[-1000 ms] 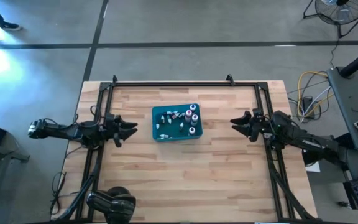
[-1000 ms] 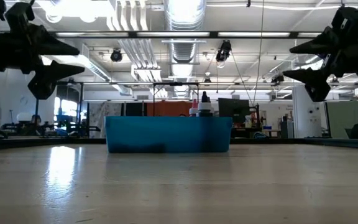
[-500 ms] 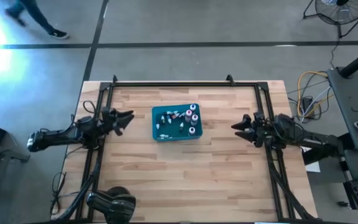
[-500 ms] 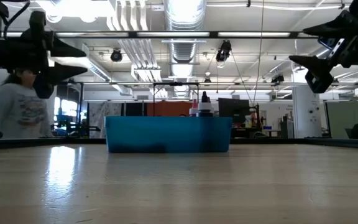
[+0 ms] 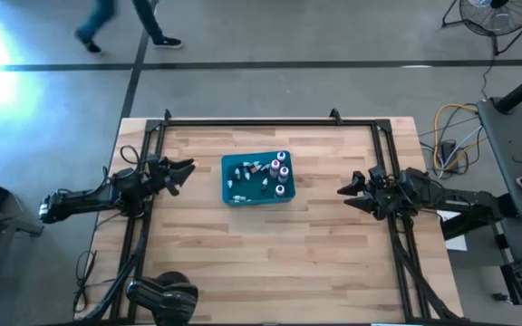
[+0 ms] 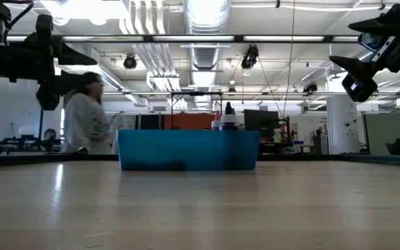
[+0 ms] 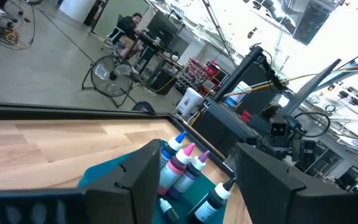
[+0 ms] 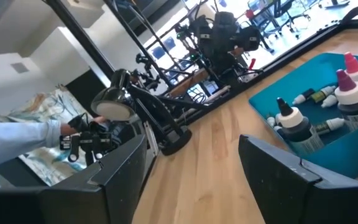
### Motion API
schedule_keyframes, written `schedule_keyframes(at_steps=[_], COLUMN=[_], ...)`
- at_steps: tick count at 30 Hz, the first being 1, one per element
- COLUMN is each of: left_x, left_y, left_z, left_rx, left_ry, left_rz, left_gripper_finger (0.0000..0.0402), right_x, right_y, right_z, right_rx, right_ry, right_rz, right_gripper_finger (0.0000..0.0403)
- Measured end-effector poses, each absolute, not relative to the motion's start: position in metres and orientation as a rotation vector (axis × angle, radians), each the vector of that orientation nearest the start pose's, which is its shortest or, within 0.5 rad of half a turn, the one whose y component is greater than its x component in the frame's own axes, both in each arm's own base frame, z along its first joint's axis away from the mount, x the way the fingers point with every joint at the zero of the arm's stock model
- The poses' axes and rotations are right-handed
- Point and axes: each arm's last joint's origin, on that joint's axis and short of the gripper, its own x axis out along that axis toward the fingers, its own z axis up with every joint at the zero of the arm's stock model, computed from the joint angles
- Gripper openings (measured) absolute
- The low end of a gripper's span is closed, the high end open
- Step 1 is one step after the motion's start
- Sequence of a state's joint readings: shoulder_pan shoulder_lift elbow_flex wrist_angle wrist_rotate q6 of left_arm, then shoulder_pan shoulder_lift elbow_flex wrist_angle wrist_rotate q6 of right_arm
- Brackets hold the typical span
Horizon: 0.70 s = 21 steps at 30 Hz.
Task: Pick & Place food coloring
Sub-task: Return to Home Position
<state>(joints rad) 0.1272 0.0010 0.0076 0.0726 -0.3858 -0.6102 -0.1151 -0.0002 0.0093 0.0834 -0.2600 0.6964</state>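
Note:
The food coloring bottles (image 5: 270, 172) are small vials with pale caps and four larger bottles with blue, pink, purple and black tips. Some stand and some lie inside a teal bin (image 5: 227, 193) at the middle of the wooden table. In the low view only the tallest caps (image 6: 226, 117) show above the bin's wall (image 6: 188, 150). My left gripper (image 5: 188, 170) hovers open to the left of the bin, pointing at it; its wrist view shows the bottles (image 7: 182, 163) just ahead. My right gripper (image 5: 343, 194) hovers open to the right of the bin, with the bottles (image 8: 352, 92) farther off.
A black metal frame (image 5: 252, 120) runs along the table's far edge and down both sides under the arms. Bare wood (image 5: 261, 254) lies between the bin and the near edge. A person (image 5: 120, 18) walks across the floor beyond the far edge.
My left gripper has swung toward the table's far edge and now slants at the bin. My right gripper has drifted toward the near edge. Both stay open. The bin and bottles have not moved. A person has walked across the floor behind the table.

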Motion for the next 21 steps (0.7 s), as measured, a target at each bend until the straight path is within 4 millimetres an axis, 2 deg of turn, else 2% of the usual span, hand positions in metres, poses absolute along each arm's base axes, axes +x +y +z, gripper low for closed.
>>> schedule_keyframes(at_steps=[21], left_x=[0.0928], left_y=[0.0228], left_z=[0.1723], left_rx=[-0.606], left_ry=[-0.232], left_rz=[0.473], left_gripper_finger=[0.0176], right_x=[0.0979], right_y=[-0.0037], right_z=[0.1724], right_rx=[0.683], right_ry=[-0.009], right_rz=[0.163], right_gripper_finger=[0.0249])
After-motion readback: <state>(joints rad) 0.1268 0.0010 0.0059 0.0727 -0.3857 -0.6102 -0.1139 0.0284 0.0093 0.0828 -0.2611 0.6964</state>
